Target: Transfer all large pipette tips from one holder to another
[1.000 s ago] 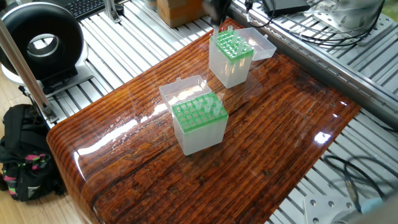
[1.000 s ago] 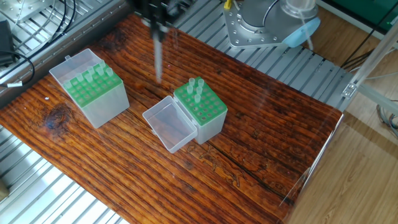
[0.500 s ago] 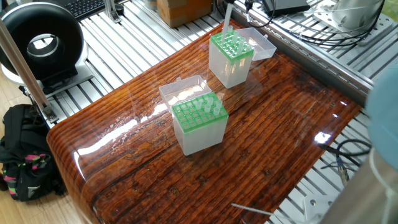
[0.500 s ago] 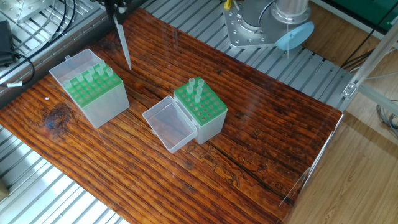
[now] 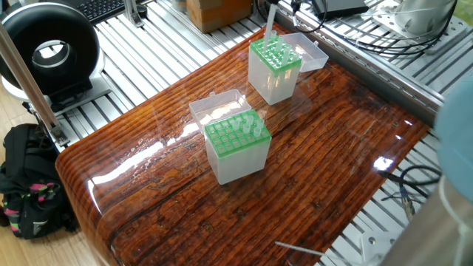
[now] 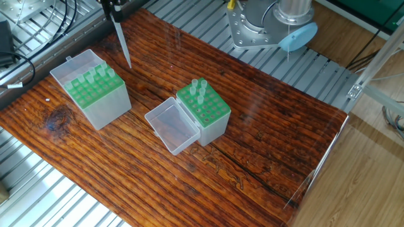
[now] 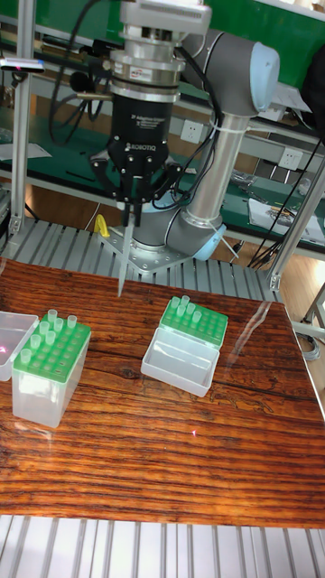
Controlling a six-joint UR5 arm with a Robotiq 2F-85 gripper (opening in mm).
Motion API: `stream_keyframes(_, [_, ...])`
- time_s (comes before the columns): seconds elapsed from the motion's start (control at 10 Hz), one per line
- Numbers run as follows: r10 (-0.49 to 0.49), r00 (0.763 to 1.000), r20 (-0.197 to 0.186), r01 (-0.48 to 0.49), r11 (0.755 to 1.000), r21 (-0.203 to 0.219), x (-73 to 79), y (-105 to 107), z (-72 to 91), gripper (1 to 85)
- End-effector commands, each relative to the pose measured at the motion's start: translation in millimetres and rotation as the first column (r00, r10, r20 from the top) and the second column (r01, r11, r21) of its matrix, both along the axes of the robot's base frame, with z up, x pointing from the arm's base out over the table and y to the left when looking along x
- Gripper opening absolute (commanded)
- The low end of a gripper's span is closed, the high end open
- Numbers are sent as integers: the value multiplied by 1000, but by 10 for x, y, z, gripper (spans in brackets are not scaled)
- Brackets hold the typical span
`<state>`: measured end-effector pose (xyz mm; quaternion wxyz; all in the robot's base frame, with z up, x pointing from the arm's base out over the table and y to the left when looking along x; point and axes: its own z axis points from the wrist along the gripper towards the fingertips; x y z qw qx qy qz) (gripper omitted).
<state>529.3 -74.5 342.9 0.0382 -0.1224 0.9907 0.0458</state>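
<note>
gripper (image 7: pixel 129 217) has its fingers pinching one pipette tip (image 7: pixel 124 262) by the top so it hangs point-down, probably lining up for the rack (image 7: pixel 52 348) below

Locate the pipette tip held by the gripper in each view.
One fixed view: pipette tip at top centre, above the far green-topped box.
The other fixed view: top left, hanging point down beside that same box.
Tall fixed view: upper left, below the gripper.
Shared landmark: that box, on the left in the tall view.
</note>
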Motion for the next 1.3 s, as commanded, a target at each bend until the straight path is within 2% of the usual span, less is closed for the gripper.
stream_keyframes(0.0, [-31, 999, 16, 31, 999, -8, 148, -194, -6, 10])
stream_keyframes(0.2, [56, 998, 31, -56, 998, 7, 489, -562, -11, 10])
stream_keyframes(0.3, [52, 998, 48, -51, 999, -11, 653, -747, 0, 10])
stream_keyframes(0.4, [52, 996, 74, -49, 998, -48, 774, -904, -11, 10])
stream_keyframes(0.6, [72, 994, 86, -72, 997, -9, 902, -935, -149, 10])
stream_keyframes(0.8, [77, 992, 103, -80, 997, 24, 1060, -848, -279, 27])
stream_keyframes(0.9, [89, 991, 104, -88, 996, -11, 1072, -908, -307, 23])
stream_keyframes(1.0, [102, 989, 105, -100, 995, -27, 1076, -943, -310, 17])
stream_keyframes(1.2, [112, 989, 101, -111, 994, -13, 1060, -904, -308, 17])
